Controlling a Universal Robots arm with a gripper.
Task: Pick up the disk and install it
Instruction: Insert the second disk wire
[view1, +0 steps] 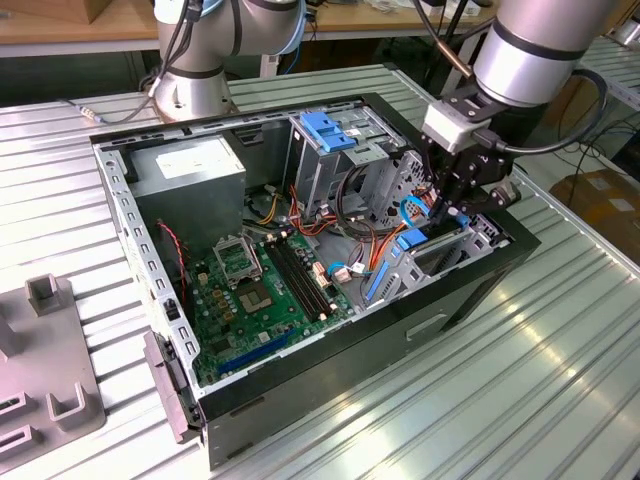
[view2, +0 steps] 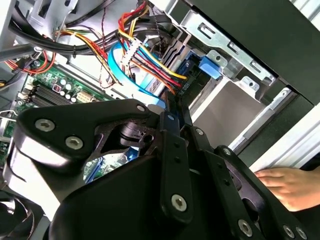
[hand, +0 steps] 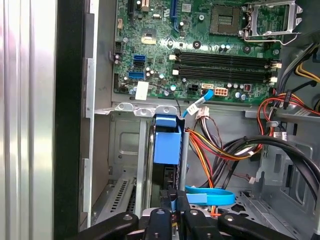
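Note:
The disk stands on edge in the bay at the front corner of the open computer case. It is seen edge-on, with its bright blue rail facing the camera. In the exterior view the blue rail of the disk shows just below the arm's wrist. My gripper reaches down into the case, its two black fingers pressed together on the disk's near end. In the second wrist view the gripper has its fingers meeting at a blue edge beside the cable bundle.
A blue flat cable loops right beside the fingers, and coloured power wires cross the bay. The motherboard, power supply and blue-latched drive cage fill the case. A person's hand rests by the case's edge.

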